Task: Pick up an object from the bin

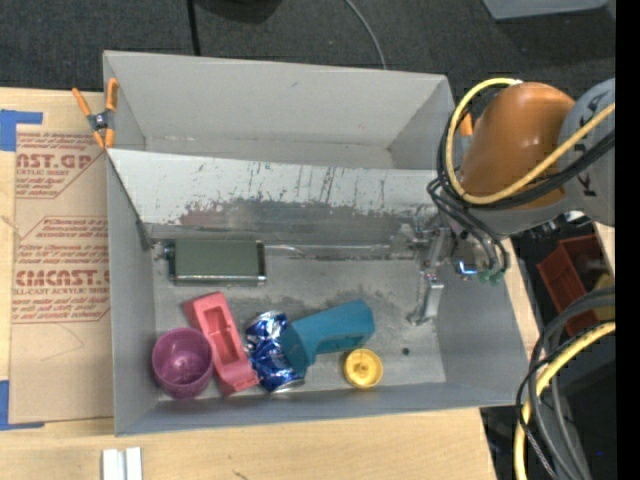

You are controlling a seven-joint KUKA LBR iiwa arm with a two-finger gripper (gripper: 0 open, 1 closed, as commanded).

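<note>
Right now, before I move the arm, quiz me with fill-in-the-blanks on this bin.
1. The cup is ____.
2. The block between cup and wrapper is ____.
3. The pincer hangs over the bin's ____ side, as viewed.
Missing words: purple; pink; right.

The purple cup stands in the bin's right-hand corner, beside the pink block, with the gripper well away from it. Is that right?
Not quite. The camera view shows the purple cup in the lower left corner of the bin, not the right. The rest holds: it stands beside the pink block, and the gripper is well away, at the bin's right side.
</note>
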